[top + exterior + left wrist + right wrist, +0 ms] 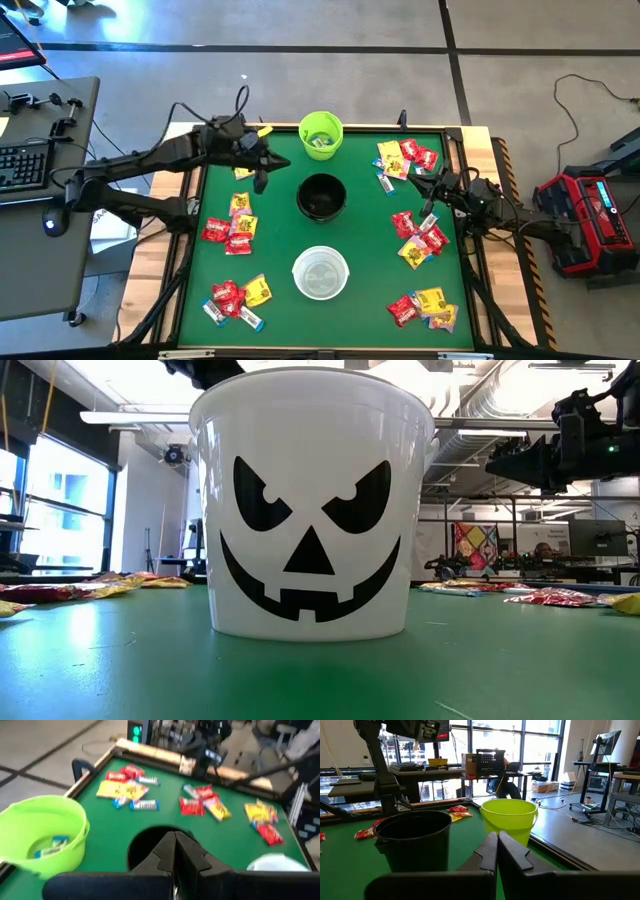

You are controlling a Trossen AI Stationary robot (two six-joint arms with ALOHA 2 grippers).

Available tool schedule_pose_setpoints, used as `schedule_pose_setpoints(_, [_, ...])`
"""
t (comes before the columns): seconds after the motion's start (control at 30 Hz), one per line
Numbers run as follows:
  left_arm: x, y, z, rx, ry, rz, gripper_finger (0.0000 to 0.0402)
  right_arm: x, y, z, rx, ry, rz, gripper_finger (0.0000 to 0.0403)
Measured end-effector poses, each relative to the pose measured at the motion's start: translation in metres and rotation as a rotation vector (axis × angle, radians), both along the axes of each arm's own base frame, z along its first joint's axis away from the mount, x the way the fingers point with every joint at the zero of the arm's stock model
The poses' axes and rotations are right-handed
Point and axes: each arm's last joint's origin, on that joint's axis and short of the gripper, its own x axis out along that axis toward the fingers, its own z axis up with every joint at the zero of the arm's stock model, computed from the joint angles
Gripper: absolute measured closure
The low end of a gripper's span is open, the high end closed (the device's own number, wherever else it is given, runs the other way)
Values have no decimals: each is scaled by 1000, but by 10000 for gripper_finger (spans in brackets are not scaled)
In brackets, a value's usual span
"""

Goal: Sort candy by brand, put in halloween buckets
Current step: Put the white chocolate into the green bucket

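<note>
On the green table [280,230] we see the white bucket [320,273] at 6 o'clock of the black bucket [321,196], the lime bucket [321,134] at 12, candy [232,228] scattered either side, and our left gripper [262,172] and right gripper [418,183] both pressed together, empty.

grey floor [300,25], tall windows [520,740], cluttered desks [410,770]

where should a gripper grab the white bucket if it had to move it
Probably by the rim, from straight above. The white bucket stands upright and open-topped in the middle of the green table, with no candy touching it. One finger inside and one outside could pinch the thin wall. Its sides look smooth, tapered and wider than the fingers, so a side grip seems unlikely.
</note>
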Motion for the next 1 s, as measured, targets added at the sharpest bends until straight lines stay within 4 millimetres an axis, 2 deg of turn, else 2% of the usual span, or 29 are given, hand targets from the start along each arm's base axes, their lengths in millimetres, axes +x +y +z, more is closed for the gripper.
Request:
schedule_pose_setpoints(0.2, [-2,-1,-27,-44,-110,46,402,0,0,1,0,-14,0,402])
schedule_pose_setpoints(0.37, [-14,-4,-35,-25,-161,100,402,-2,0,15,27,-187,8,402])
schedule_pose_setpoints(0.53, [-28,-2,-34,28,-203,176,402,-11,3,44,-52,-462,31,402])
schedule_pose_setpoints(0.73, [-38,4,-28,52,-241,219,402,-36,7,86,-110,-797,-36,402])
schedule_pose_setpoints(0.9, [-39,7,-28,78,-232,229,402,-46,7,109,-52,-871,-119,402])
schedule_pose_setpoints(1.0, [-40,9,-28,86,-229,236,402,-39,6,121,-17,-763,-98,402])
